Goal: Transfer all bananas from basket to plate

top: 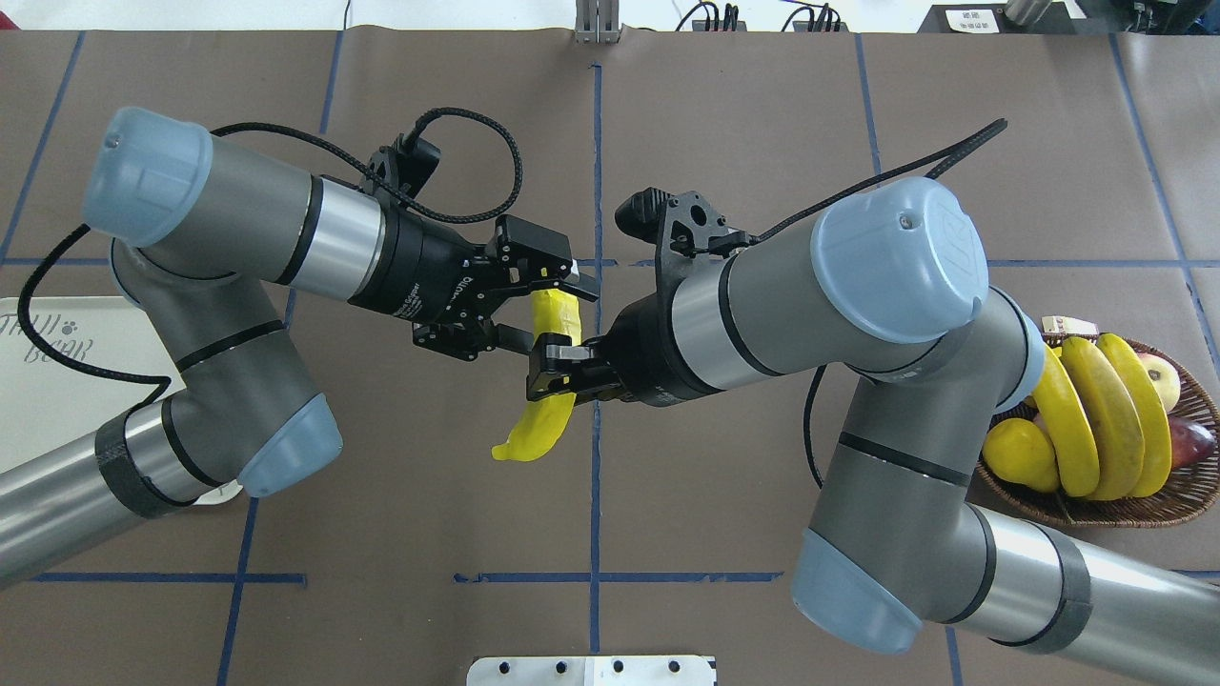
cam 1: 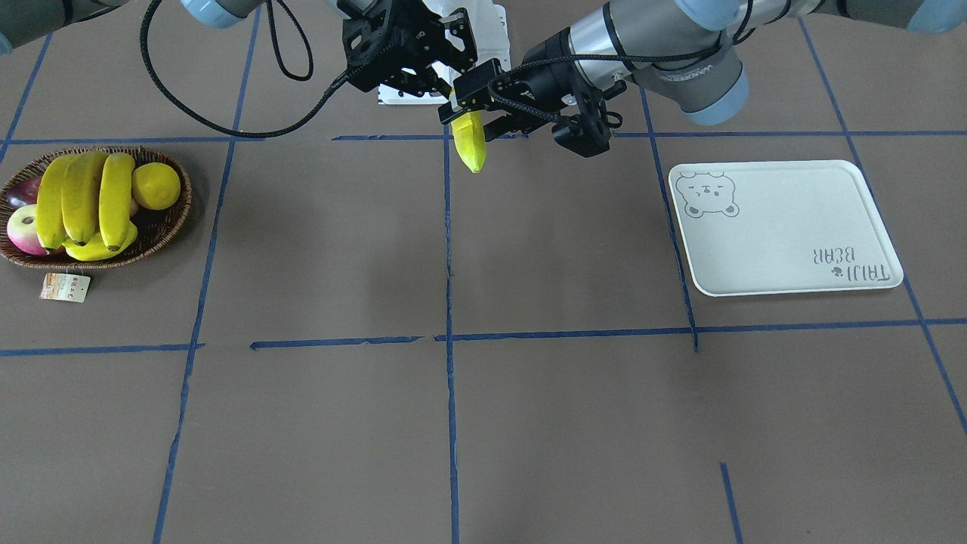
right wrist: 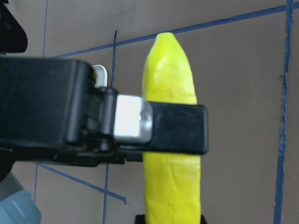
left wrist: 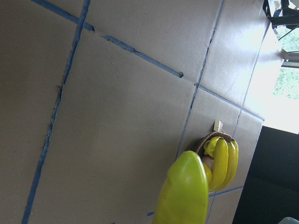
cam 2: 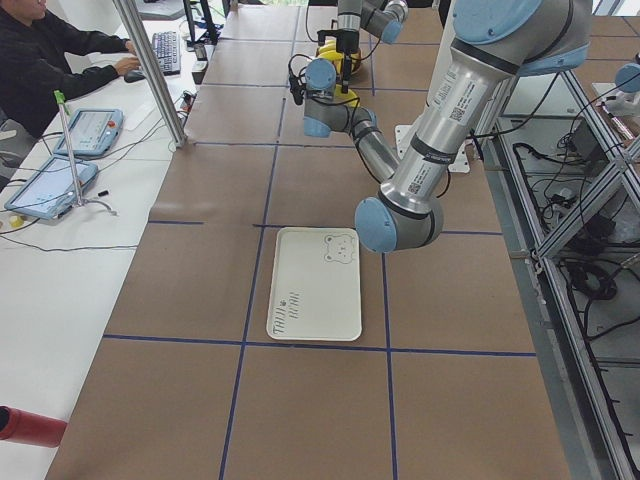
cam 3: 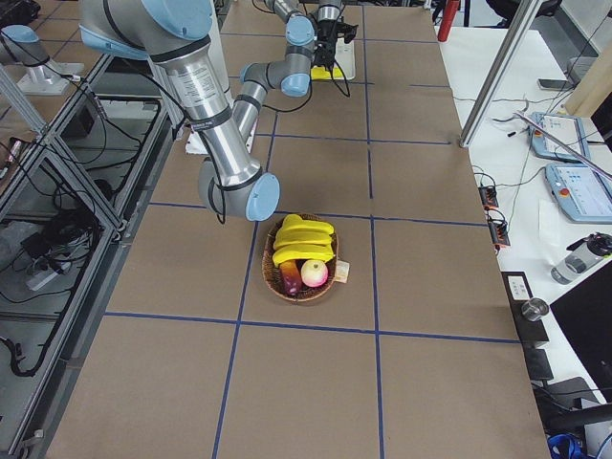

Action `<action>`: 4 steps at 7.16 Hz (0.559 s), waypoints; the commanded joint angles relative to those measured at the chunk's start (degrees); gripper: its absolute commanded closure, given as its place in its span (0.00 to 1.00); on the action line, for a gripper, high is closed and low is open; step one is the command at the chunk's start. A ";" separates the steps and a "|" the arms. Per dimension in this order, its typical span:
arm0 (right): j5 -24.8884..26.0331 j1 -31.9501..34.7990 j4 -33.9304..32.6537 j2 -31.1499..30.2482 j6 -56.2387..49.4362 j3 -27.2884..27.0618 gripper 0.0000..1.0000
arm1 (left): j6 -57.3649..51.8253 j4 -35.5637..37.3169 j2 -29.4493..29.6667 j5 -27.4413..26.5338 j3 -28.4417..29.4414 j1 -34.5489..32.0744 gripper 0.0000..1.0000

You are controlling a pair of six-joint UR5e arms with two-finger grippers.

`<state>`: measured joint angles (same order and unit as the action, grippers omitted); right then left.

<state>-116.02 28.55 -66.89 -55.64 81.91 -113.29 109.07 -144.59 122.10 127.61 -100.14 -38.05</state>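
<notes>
One banana hangs tip down in mid-air over the table's middle, with both grippers at it. My right gripper is shut on its middle. My left gripper is open around its upper end, and one of its fingers crosses the banana in the right wrist view. Three more bananas lie side by side in the basket at the table's end on my right. The plate lies bare at the end on my left, partly under my left arm in the overhead view.
The basket also holds a round yellow fruit, a pink apple and a dark red fruit; its paper tag lies on the table beside it. A person sits at a desk beyond the table's far side.
</notes>
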 commanded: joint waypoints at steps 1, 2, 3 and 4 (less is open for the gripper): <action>0.00 -0.51 0.09 0.00 0.00 0.00 0.98 | -0.17 -0.08 -0.19 -0.70 -0.58 0.52 0.41; -0.09 -0.60 0.09 0.00 0.17 -0.09 0.98 | -0.61 -0.16 -0.54 -0.61 -1.10 0.60 0.82; -0.09 -0.86 0.00 0.00 0.26 -0.09 0.96 | -0.88 -0.34 -0.89 -0.52 -1.11 0.52 1.00; -0.09 -0.95 0.00 0.26 0.61 -0.09 0.72 | -0.88 -0.34 -1.07 -0.52 -1.11 0.52 1.00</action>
<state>-116.08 27.79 -66.86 -55.57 82.21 -113.37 108.34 -144.87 121.31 127.07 -101.18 -37.52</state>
